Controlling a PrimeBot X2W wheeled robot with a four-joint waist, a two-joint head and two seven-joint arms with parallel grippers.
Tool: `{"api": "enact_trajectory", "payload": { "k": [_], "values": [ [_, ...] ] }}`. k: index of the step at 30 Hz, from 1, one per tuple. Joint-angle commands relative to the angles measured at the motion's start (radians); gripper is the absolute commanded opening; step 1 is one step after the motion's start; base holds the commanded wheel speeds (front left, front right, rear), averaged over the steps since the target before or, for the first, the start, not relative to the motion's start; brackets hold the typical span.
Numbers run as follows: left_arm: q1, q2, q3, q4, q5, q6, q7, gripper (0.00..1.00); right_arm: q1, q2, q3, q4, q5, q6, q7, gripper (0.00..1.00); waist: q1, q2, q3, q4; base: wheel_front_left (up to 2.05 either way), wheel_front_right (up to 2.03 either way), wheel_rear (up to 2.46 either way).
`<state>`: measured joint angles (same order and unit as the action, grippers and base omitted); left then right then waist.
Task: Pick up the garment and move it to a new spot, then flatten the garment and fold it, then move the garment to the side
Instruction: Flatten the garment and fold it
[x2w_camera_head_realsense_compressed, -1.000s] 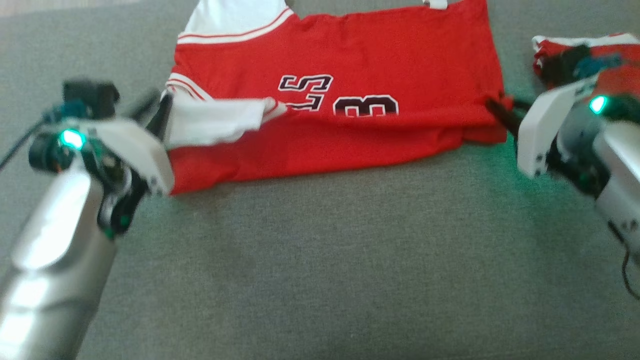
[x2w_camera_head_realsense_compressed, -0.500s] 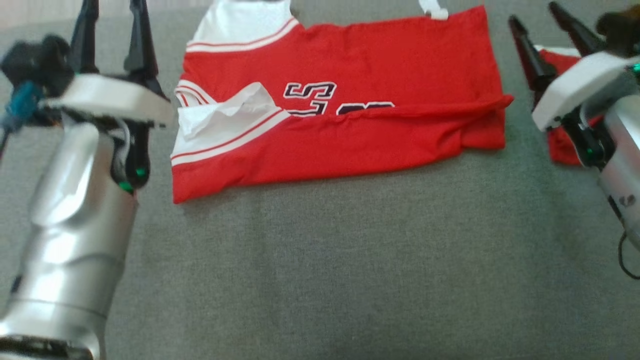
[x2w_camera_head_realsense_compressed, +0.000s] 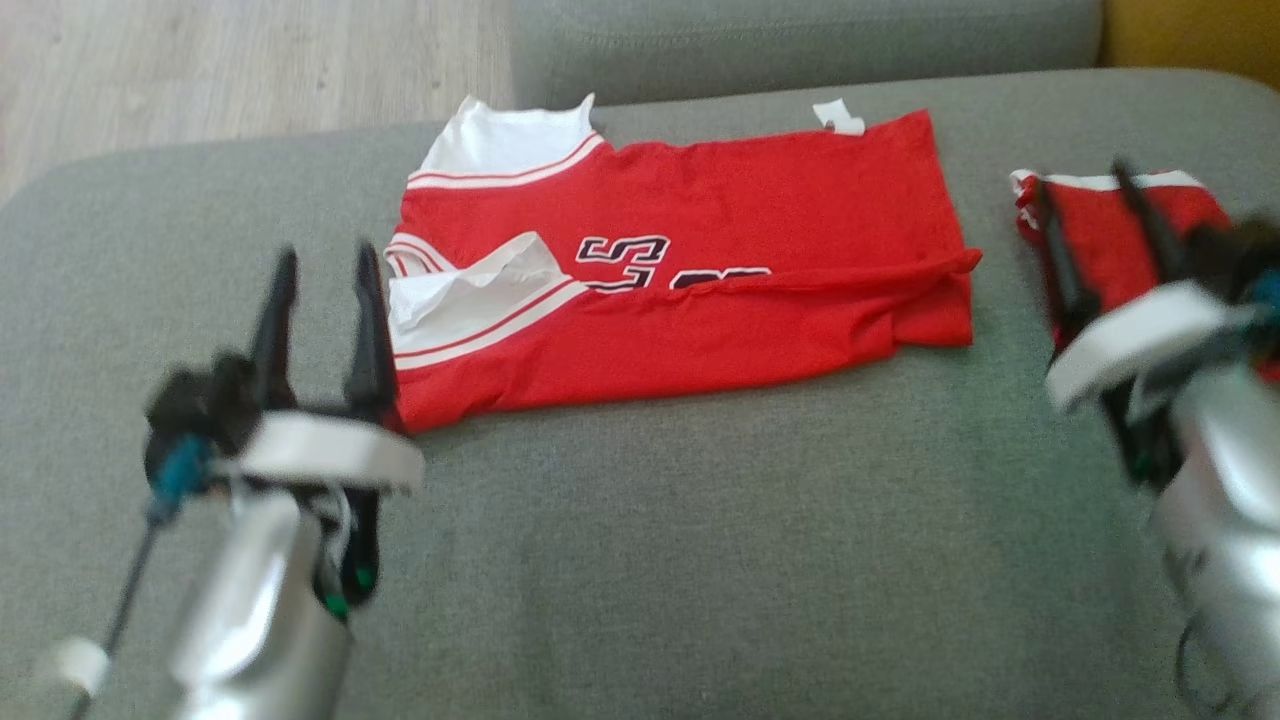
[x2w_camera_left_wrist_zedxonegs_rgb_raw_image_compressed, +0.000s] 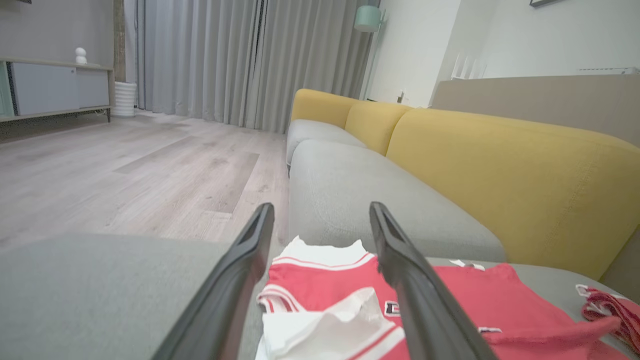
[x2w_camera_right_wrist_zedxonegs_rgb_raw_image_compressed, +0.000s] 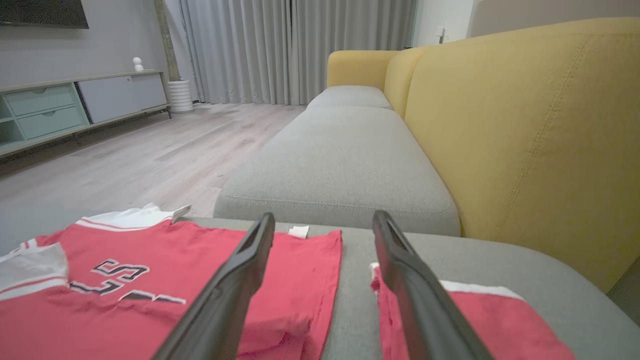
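Folding seems underway: the red jersey (x2w_camera_head_realsense_compressed: 680, 270) lies half-folded on the sofa seat (x2w_camera_head_realsense_compressed: 700, 520) at twelve o'clock. Both empty, fingers wide: left gripper (x2w_camera_head_realsense_compressed: 328, 260) at eight, right gripper (x2w_camera_head_realsense_compressed: 1083, 185) at three. Next: regrip its ends.

Left tool (x2w_camera_head_realsense_compressed: 327, 255) and right tool (x2w_camera_head_realsense_compressed: 1081, 182), both spread wide and empty.

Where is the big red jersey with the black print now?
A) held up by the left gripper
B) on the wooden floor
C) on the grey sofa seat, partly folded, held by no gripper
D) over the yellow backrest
C: the jersey lies on the sofa seat, its near part folded over the print; the left gripper and right gripper have fingers spread, holding nothing.
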<state>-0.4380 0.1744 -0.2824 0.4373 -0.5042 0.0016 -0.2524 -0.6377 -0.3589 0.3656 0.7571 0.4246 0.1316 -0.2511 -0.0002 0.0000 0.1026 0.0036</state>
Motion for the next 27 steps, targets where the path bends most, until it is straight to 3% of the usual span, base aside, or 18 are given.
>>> {"api": "enact_trajectory", "payload": {
  "k": [1,11,19,27],
  "values": [
    [0.02,0.004,0.046,-0.049,0.019,0.014,-0.009,1.0,0.06,0.032,-0.036,-0.053,-0.05,-0.001,-0.01,1.0,0.0002,0.0,-0.015,-0.004,0.0,0.0,0.0],
    [0.126,-0.05,0.081,-0.072,0.088,0.011,-0.009,1.0,0.219,0.156,-0.187,-0.177,-0.222,-0.001,0.008,1.0,0.0002,0.0,-0.001,-0.013,0.0,0.0,0.0],
    [0.08,-0.05,0.074,0.024,0.112,0.019,0.013,1.0,0.231,0.182,-0.221,-0.269,-0.262,-0.001,0.052,1.0,0.0002,0.0,0.037,-0.026,0.0,0.0,0.0],
    [0.003,-0.029,0.081,0.196,0.12,0.074,0.097,1.0,0.235,0.201,-0.221,-0.342,-0.277,-0.001,0.084,1.0,0.0002,0.0,0.087,-0.053,0.0,0.0,0.0]
  ]
}}
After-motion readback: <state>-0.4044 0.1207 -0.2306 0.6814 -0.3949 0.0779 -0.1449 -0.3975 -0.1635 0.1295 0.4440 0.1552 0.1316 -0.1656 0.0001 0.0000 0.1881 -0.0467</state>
